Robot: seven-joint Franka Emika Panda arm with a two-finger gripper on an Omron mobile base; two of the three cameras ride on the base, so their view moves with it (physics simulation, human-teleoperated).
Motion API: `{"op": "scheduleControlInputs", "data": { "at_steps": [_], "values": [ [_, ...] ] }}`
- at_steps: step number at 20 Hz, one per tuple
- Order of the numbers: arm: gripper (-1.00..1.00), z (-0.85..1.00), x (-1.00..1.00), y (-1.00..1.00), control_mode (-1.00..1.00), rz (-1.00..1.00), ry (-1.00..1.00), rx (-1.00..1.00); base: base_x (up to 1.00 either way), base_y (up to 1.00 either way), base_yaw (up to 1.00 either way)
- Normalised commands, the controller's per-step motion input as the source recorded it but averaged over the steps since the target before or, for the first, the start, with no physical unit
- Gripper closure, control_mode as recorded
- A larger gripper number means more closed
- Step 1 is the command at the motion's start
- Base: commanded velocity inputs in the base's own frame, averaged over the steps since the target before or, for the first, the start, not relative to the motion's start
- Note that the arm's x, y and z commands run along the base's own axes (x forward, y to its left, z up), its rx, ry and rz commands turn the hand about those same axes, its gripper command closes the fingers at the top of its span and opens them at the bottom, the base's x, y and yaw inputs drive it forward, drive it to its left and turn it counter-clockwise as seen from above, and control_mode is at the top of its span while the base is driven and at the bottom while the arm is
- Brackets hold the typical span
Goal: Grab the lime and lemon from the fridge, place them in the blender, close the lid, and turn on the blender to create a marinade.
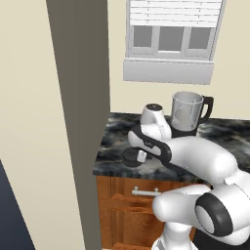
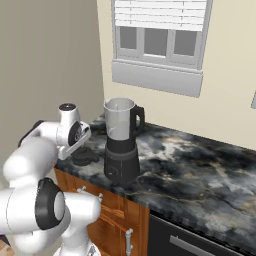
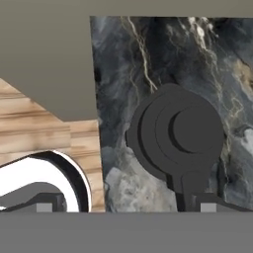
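While I hover my hand over the dark marbled stone table, its fingers spread wide and empty, the round black domed lid lies right beneath, near the table's front edge. Beside it, the clear tapered blender on its dark base stands uncapped. I can't make out fruit inside, so closing and switching on remain.

White robot arm folded forward with its hand pointing down, jaws spread wide.

The gripper hangs wide open, holding nothing; one dark fingertip shows low left in the hand view, the other low right.
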Motion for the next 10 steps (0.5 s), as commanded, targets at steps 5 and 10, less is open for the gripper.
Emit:
{"op": "scheduleControlInputs", "data": {
  "at_steps": [5,10],
  "values": [
    [-1.00,-0.15,0.19,0.05,-1.00,0.00,0.00,0.00,0.00,0.00,0.00],
    [-1.00,-0.16,0.20,0.04,-1.00,0.00,0.00,0.00,0.00,0.00,0.00]
  ]
}}
